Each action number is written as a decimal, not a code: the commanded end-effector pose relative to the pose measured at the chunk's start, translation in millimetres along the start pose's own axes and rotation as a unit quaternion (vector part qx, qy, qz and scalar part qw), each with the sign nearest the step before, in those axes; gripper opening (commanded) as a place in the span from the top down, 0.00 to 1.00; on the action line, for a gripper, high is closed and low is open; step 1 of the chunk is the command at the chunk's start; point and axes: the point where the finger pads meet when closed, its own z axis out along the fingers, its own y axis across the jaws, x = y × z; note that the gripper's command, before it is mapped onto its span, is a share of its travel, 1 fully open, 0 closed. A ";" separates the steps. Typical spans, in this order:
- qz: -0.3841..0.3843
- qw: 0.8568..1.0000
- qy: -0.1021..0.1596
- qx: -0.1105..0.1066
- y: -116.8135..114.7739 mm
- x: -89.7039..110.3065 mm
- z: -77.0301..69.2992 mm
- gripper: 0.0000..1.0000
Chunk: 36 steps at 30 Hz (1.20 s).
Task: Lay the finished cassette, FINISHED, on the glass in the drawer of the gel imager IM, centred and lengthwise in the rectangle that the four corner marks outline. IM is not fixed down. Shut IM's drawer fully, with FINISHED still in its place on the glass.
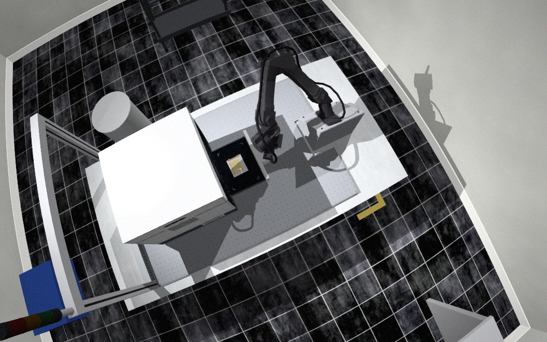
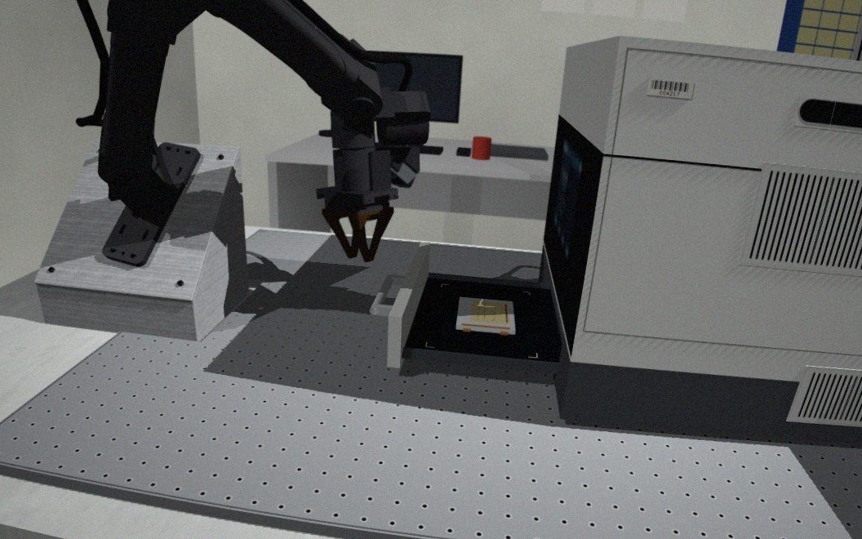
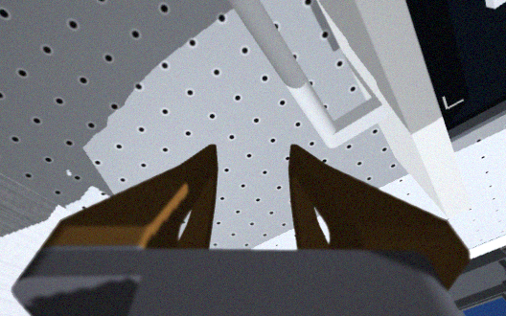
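The finished cassette FINISHED [image 1: 238, 165] is a small yellow-and-white slab. It lies flat on the dark glass of the open drawer of the white gel imager IM [image 2: 722, 200], inside the corner marks and roughly centred; it also shows in the exterior view [image 2: 486, 315]. The drawer's white front panel and handle [image 2: 386, 300] face the arm. My gripper [image 2: 358, 251] hangs above the board just outside the drawer front, fingers pointing down, partly open and empty. In the wrist view the fingers stand apart over the perforated board, with the handle [image 3: 308, 91] ahead to the right.
The arm's grey pedestal [image 2: 139, 247] stands left of the drawer. The perforated board [image 2: 354, 442] stretches in front. A desk with a red cup [image 2: 481, 147] and a monitor is behind the table. IM's tall body [image 1: 161, 174] borders the drawer on its far side.
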 end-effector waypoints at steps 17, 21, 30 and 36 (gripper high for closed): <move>-0.294 0.951 -0.069 0.070 -12.3 -6.5 -9.0 0.65; -0.299 0.949 -0.072 0.075 -11.2 -9.3 -12.5 0.65; -0.288 0.951 -0.077 0.083 -21.3 -14.1 -17.6 0.65; -0.288 0.951 -0.077 0.082 -21.0 -13.9 -17.3 0.65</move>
